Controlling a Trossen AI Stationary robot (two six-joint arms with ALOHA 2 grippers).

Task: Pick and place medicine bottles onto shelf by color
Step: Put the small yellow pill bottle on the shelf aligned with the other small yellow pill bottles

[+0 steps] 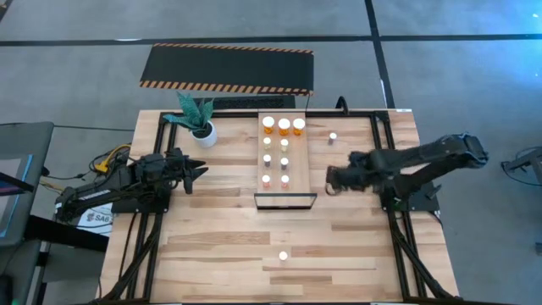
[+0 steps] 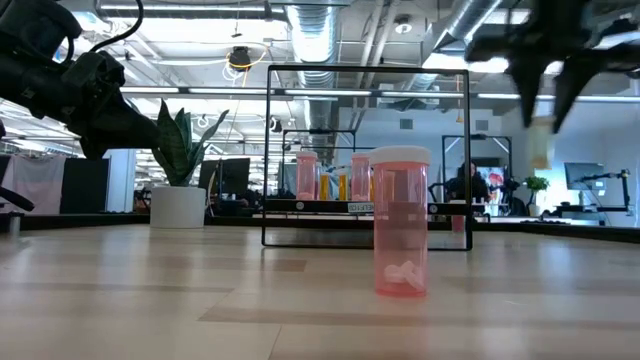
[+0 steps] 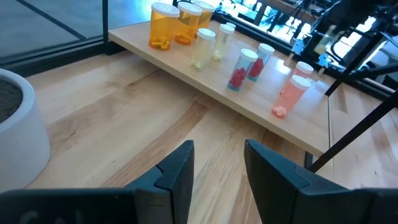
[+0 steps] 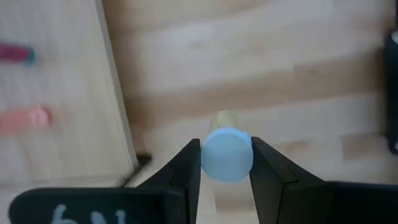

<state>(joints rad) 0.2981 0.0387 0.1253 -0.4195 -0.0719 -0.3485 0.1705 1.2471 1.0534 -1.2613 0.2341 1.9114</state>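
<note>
The pale wood shelf [image 1: 298,169] lies at the table's middle, with its dark frame [image 1: 285,201] at the near end. On it stand three orange bottles [image 1: 284,125] at the far end, then smaller yellowish, purple-red and pink ones [image 3: 292,93]. One loose bottle [image 1: 333,135] stands right of the shelf. A pink one [image 2: 402,235] stands near the table's front. My right gripper [image 1: 330,180], just right of the shelf's near end, is shut on a yellowish white-capped bottle [image 4: 225,118]. My left gripper [image 1: 201,172] is open and empty, left of the shelf. My right gripper pinches the bottle's round white cap [image 4: 227,154] between its two fingers, one on each side. The fingers come from above and point down. The bottle hangs upright below them [image 2: 540,140], clear of the table.
A white pot with a green plant [image 1: 203,131] stands at the far left, close to my left gripper. A black mat with striped orange edges [image 1: 227,68] lies on the floor beyond the table. Bare plank tabletop lies in front of the shelf.
</note>
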